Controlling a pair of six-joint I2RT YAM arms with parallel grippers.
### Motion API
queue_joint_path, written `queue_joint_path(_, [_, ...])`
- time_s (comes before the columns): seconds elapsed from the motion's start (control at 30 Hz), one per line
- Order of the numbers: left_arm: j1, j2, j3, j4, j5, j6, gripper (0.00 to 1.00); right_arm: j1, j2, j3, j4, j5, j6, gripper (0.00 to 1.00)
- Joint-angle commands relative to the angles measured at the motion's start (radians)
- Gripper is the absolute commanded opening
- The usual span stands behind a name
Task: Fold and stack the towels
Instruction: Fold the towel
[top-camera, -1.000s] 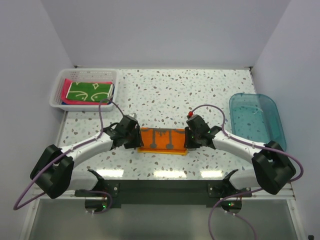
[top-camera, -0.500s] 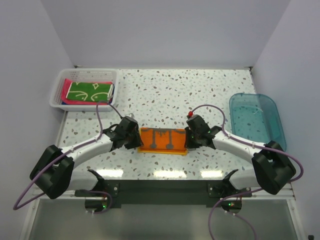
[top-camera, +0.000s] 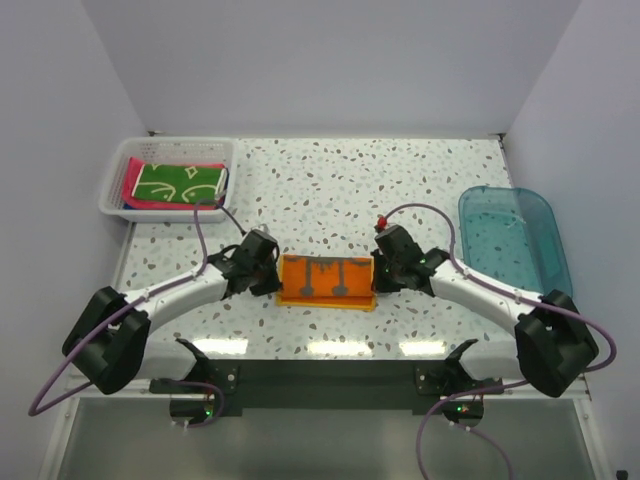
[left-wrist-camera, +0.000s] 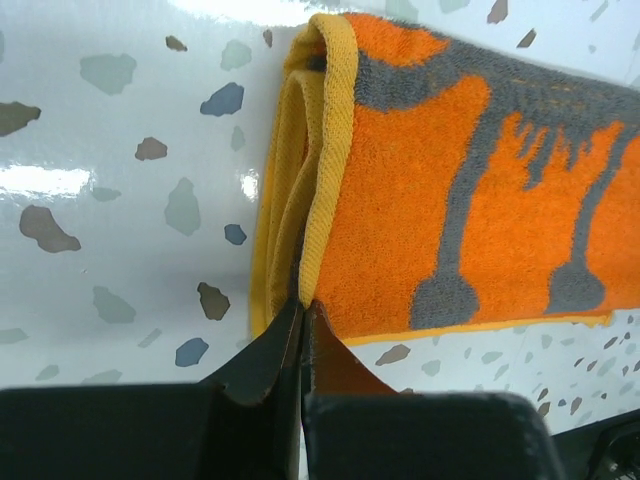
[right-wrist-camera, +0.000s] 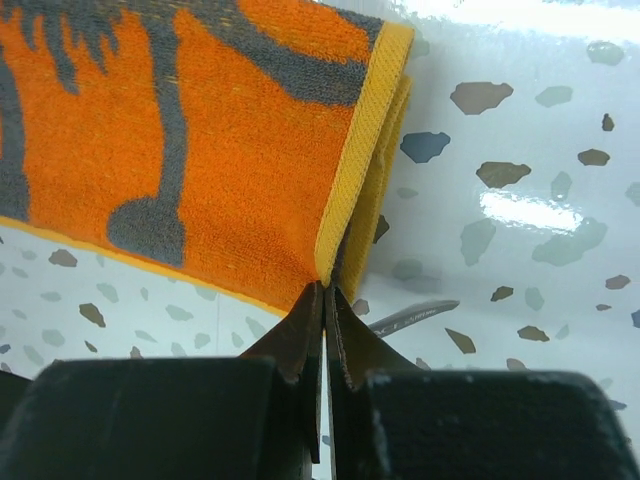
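An orange towel with a dark grey pattern and yellow hem lies folded on the table between the two arms. My left gripper is shut on its left end; in the left wrist view the yellow hem runs straight down into the closed left gripper. At the towel's right end my right gripper is shut on it as well, and in the right wrist view the towel has its hemmed corner pinched in the right gripper. A green patterned towel lies on a pink towel at the back left.
The green and pink towels sit in a white slotted basket at the back left corner. A clear blue plastic tub stands at the right edge. Speckled tabletop stretches behind the orange towel, and a purple cable loops over each arm.
Both grippers have closed onto the ends of the orange towel. The right arm has risen a little; the towel's near edge stands slightly higher.
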Motion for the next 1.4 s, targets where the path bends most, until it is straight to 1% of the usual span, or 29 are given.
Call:
queue_joint_path(0.0, [-0.005,-0.03,0.079,-0.038,-0.049,0.026,0.0,-0.006,-0.045,0.082,-0.064,0.04,-0.04,0.0])
queue_joint_path(0.27, [-0.005,-0.078,0.132,-0.119,-0.043,0.043,0.0,-0.006,-0.058,0.142,-0.159,-0.014,-0.06,0.0])
queue_joint_path(0.5, [-0.006,-0.125,0.105,-0.141,-0.023,0.04,0.0,-0.006,-0.085,0.13,-0.202,-0.037,-0.062,0.0])
queue_joint_path(0.63, [-0.006,-0.096,0.05,-0.085,-0.006,0.044,0.0,-0.006,-0.063,0.078,-0.154,-0.038,-0.054,0.0])
queue_joint_path(0.67, [-0.006,-0.073,0.028,-0.075,0.007,0.044,0.0,-0.004,-0.057,0.058,-0.142,-0.058,-0.045,0.0])
queue_joint_path(0.8, [-0.012,-0.022,-0.012,-0.015,0.02,0.044,0.0,-0.006,-0.023,0.015,-0.066,-0.08,-0.022,0.0])
queue_joint_path(0.9, [-0.017,-0.002,-0.03,0.001,0.02,0.041,0.0,-0.006,0.012,-0.017,-0.03,-0.094,-0.016,0.01])
queue_joint_path(0.97, [-0.022,0.005,-0.038,0.002,0.023,0.041,0.0,-0.004,0.037,-0.032,-0.021,-0.109,-0.017,0.02])
queue_joint_path(1.03, [-0.025,0.004,-0.041,0.001,0.021,0.036,0.0,-0.006,0.043,-0.04,-0.015,-0.12,-0.017,0.07])
queue_joint_path(1.07, [-0.025,0.001,-0.042,-0.004,0.021,0.036,0.07,-0.006,0.038,-0.039,-0.016,-0.121,-0.02,0.09])
queue_joint_path(1.1, [-0.025,-0.004,-0.042,-0.016,0.012,0.036,0.13,-0.004,0.032,-0.036,-0.028,-0.123,-0.02,0.17])
queue_joint_path(1.13, [-0.025,-0.012,-0.041,-0.022,0.006,0.036,0.19,-0.007,0.02,-0.029,-0.039,-0.121,-0.023,0.22])
queue_joint_path(1.17, [-0.026,-0.027,-0.033,-0.03,0.0,0.036,0.31,-0.006,-0.006,-0.011,-0.053,-0.111,-0.025,0.28])
queue_joint_path(1.2, [-0.025,-0.035,-0.029,-0.048,-0.017,0.041,0.35,-0.006,-0.023,0.0,-0.085,-0.103,-0.032,0.36])
queue_joint_path(1.23, [-0.025,-0.044,-0.021,-0.062,-0.025,0.041,0.38,-0.006,-0.037,0.015,-0.105,-0.095,-0.037,0.38])
queue_joint_path(1.27, [-0.025,-0.065,0.0,-0.077,-0.043,0.043,0.44,-0.006,-0.066,0.048,-0.123,-0.074,-0.048,0.4])
queue_joint_path(1.3, [-0.025,-0.074,0.013,-0.114,-0.051,0.049,0.46,-0.006,-0.083,0.066,-0.163,-0.064,-0.054,0.41])
queue_joint_path(1.33, [-0.026,-0.103,0.036,-0.134,-0.06,0.052,0.51,-0.006,-0.097,0.096,-0.177,-0.057,-0.06,0.41])
queue_joint_path(1.37, [-0.025,-0.119,0.046,-0.153,-0.071,0.055,0.53,-0.006,-0.112,0.109,-0.188,-0.051,-0.072,0.41])
